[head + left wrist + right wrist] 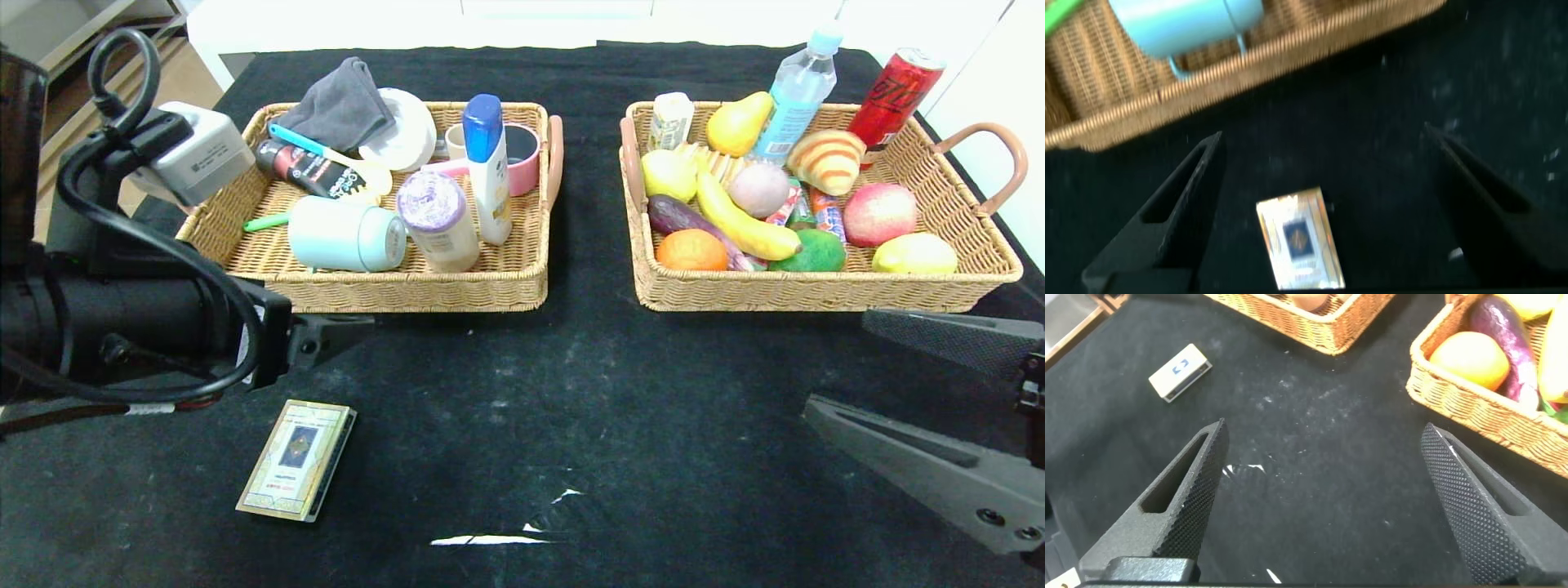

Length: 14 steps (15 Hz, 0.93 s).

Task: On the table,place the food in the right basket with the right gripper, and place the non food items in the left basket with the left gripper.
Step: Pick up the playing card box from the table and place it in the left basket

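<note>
A small gold card box [298, 459] with a blue centre lies flat on the black table, near the front left. It is the only loose item on the cloth. My left gripper [343, 327] hovers open and empty between the left basket [408, 296] and the box. In the left wrist view the box [1298, 239] lies below and between the spread fingers of the left gripper [1323, 135]. My right gripper [837, 363] is open and empty over the table in front of the right basket [816, 296]. The right wrist view shows the right gripper [1323, 429] above bare cloth and the box [1180, 371] far off.
The left basket holds a grey cloth, a tape roll, a pink cup, a blue-capped bottle, a mint mug [343, 235] and a jar. The right basket holds fruit, bread, a bottle and a red can [894, 91]. White scuffs [490, 539] mark the cloth at the front.
</note>
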Each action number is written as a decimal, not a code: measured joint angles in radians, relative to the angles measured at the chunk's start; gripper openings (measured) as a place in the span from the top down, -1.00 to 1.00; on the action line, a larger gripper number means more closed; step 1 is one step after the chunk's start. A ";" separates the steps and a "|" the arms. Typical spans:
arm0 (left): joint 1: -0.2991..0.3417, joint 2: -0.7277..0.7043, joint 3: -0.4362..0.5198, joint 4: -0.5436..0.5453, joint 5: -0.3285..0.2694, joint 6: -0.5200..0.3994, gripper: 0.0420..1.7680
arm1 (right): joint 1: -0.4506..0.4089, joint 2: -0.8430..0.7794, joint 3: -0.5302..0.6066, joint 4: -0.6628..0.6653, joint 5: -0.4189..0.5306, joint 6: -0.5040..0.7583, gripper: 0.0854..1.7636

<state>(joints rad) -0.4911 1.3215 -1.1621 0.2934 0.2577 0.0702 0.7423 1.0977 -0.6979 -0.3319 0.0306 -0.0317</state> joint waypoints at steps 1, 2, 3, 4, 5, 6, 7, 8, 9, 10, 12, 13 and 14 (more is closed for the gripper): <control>0.000 -0.017 0.016 0.039 -0.002 -0.017 -0.92 | 0.002 0.000 0.000 0.000 0.000 0.000 -0.94; 0.000 -0.030 0.034 0.070 -0.004 -0.037 -0.92 | 0.002 0.000 0.000 0.000 0.000 0.000 -0.94; 0.000 -0.040 0.057 0.087 -0.010 -0.063 -0.92 | 0.003 0.000 0.001 0.000 0.000 -0.001 -0.94; 0.000 -0.048 0.082 0.090 -0.027 -0.097 -0.92 | 0.002 0.000 0.001 0.000 0.000 -0.001 -0.94; 0.003 -0.054 0.108 0.091 -0.053 -0.129 -0.93 | 0.002 0.000 0.001 0.000 -0.001 -0.001 -0.94; 0.013 -0.060 0.133 0.091 -0.077 -0.144 -0.93 | 0.003 0.000 0.001 0.000 0.000 -0.001 -0.94; 0.023 -0.061 0.153 0.091 -0.087 -0.147 -0.93 | 0.004 -0.001 0.001 0.000 0.000 -0.001 -0.94; 0.033 -0.061 0.171 0.090 -0.089 -0.148 -0.93 | 0.004 -0.001 0.001 0.000 0.000 -0.001 -0.94; 0.047 -0.060 0.185 0.089 -0.090 -0.149 -0.93 | 0.004 -0.001 0.001 0.000 -0.001 -0.001 -0.94; 0.060 -0.059 0.195 0.089 -0.091 -0.149 -0.93 | 0.004 -0.001 0.001 0.000 0.000 -0.001 -0.94; 0.093 -0.055 0.219 0.089 -0.092 -0.148 -0.93 | 0.004 -0.001 0.001 0.000 0.000 -0.001 -0.94; 0.109 -0.053 0.231 0.089 -0.094 -0.148 -0.93 | 0.004 -0.001 0.002 0.000 -0.001 -0.001 -0.94; 0.126 -0.050 0.245 0.088 -0.111 -0.149 -0.93 | 0.004 -0.001 0.003 0.000 0.000 -0.001 -0.94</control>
<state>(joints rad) -0.3647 1.2715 -0.9172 0.3813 0.1470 -0.0783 0.7462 1.0964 -0.6951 -0.3323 0.0302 -0.0332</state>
